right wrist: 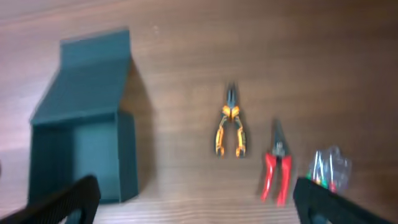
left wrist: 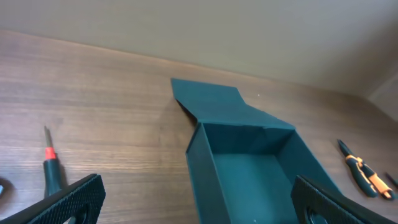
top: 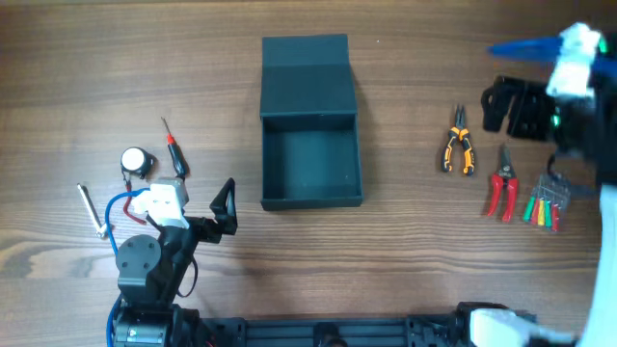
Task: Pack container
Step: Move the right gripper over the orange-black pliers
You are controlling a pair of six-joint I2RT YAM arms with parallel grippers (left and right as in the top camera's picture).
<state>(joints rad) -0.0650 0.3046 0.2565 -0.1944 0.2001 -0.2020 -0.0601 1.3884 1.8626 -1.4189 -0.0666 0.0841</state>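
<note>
right end effector (right wrist: 198, 208) cropped, container (right wrist: 127, 155) blurred

The box (top: 311, 164) is dark teal-grey and matte (the same colour inside and out), roughly square with shallow walls. It stands open mid-table (top: 87, 58), its creased flap lid (top: 306, 75) laid back beyond the far wall.

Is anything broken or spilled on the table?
Nothing stands out. The container sits open and empty, its lid flap folded back behind it. The orange pliers and red cutters lie neatly on one side, the screwdriver on the other. Nothing looks spilled or damaged.
</note>
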